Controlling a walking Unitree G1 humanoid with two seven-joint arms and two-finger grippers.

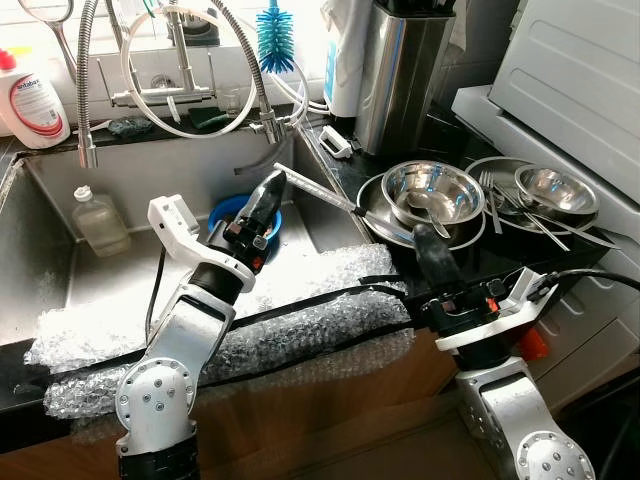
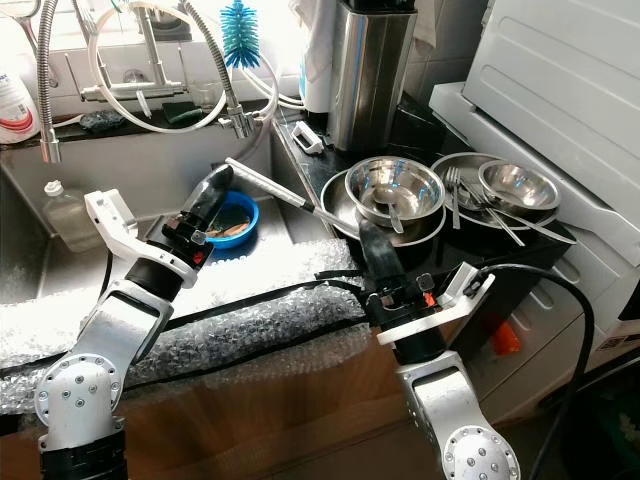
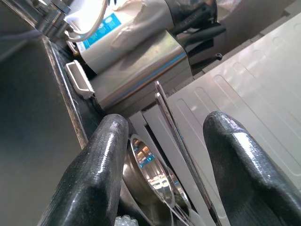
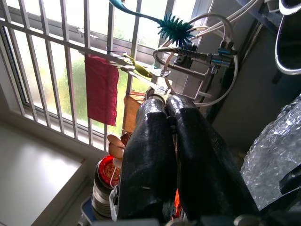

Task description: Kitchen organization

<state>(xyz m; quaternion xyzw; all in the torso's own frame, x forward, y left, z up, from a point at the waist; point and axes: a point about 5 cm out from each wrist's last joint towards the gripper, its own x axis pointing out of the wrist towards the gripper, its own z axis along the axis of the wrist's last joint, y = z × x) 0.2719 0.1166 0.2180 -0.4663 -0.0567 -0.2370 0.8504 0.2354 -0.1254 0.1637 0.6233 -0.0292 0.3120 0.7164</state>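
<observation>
Left eye view: our left gripper point(image 1: 268, 195) hangs spread above the blue bowl point(image 1: 226, 213) in the sink point(image 1: 60, 265), just beside the chopsticks held by our right gripper. Our right gripper point(image 1: 428, 242), pressed together, hovers at the counter's front edge near the steel bowl point(image 1: 433, 190).

We cannot read the label on the white bottle point(image 1: 28, 100), cut off at the frame's edge. The blue bowl point(image 2: 232, 219) sits partly behind the left gripper point(image 2: 210, 196), its contents unclear.
</observation>
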